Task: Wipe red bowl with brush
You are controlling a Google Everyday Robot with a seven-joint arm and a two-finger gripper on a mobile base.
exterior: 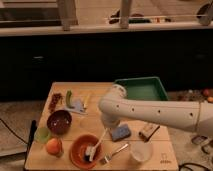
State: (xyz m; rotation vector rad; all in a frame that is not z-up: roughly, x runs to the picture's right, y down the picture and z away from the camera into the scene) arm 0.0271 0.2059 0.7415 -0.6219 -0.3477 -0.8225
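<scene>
The gripper (107,127) is hanging over the near middle of the wooden table (162,156), just beyond the far right rim of the red bowl (74,152). Its fingers are pinching the top of the brush (98,142) handle. The brush is slanting down and to the left from the gripper, and its bristle head is resting inside the red bowl, toward the bowl's right side. The white arm (150,111) is reaching in from the right and crossing in front of a green tray (142,90) that is sitting at the far right of the table.

The red bowl is sitting at the near edge of the table, left of centre. A fork (114,154) is lying just to its right, and a clear cup (141,151) is standing further right. A blue sponge (120,132) is lying just right of the gripper. To the left, a dark bowl (59,121) is sitting beyond the red bowl, with a small green cup (42,134) and an orange fruit (53,146) beside it.
</scene>
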